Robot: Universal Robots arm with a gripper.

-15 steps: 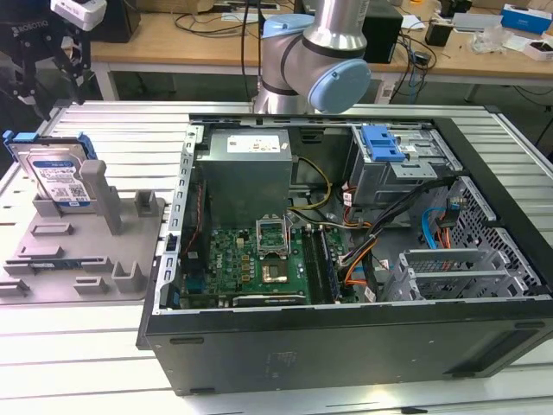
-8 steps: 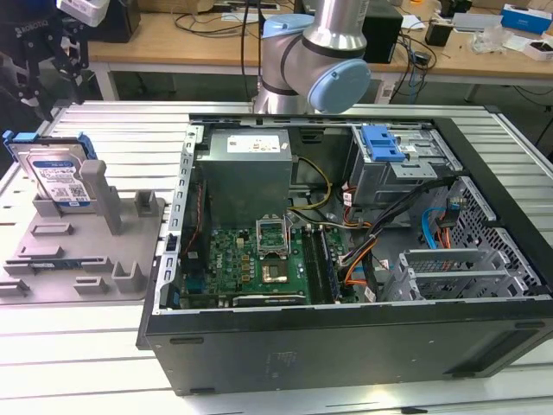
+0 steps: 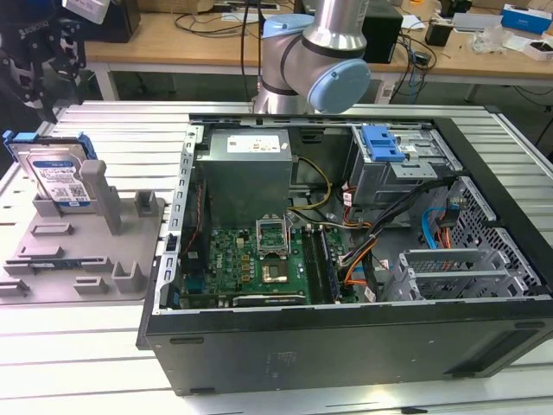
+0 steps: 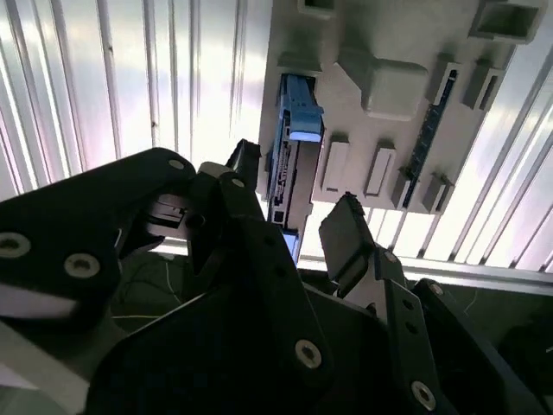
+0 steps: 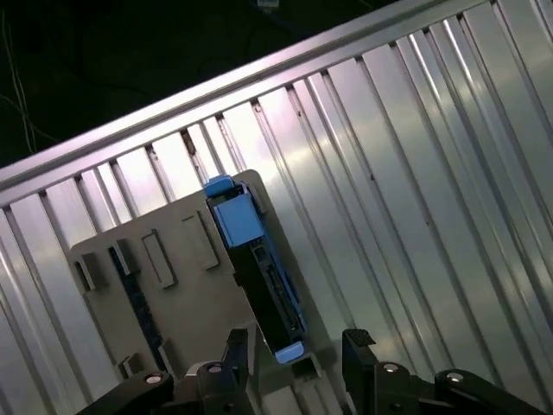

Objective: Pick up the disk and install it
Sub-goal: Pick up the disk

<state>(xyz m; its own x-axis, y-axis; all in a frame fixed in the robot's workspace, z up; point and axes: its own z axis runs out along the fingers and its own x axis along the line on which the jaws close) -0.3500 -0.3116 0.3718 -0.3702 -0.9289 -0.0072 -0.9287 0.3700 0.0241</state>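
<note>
Disk (image 3: 56, 177) stood on edge in a slot at the back corner of the gray fixture plate (image 3: 86, 251), on the exterior view's left. Its labelled face was turned toward that camera and its blue bracket (image 3: 19, 147) wrapped its edges. A tall gray post (image 3: 95, 190) of the plate rose just beside the disk, on the side toward the computer case (image 3: 346, 346), and lower blocks and slots covered the rest of the plate. In both wrist views the gripper (image 5: 295, 341) hung above one end of the disk with its two fingers (image 4: 346, 229) spread wide, one to each side of the drive and apart from it. The plate lay on the ribbed aluminium table (image 3: 78, 372), near the table's edge on the exterior view's left, with bare ribbed surface along the plate's near side. The case lay open just beside the plate's other edge. Inside it were the green motherboard (image 3: 251, 259), the gray power supply (image 3: 246, 173) and, toward the case's far corner, a drive cage (image 3: 397, 169) topped by a blue latch (image 3: 383, 143), with bundled cables (image 3: 363, 251) crossing the space between board and cage.
</note>
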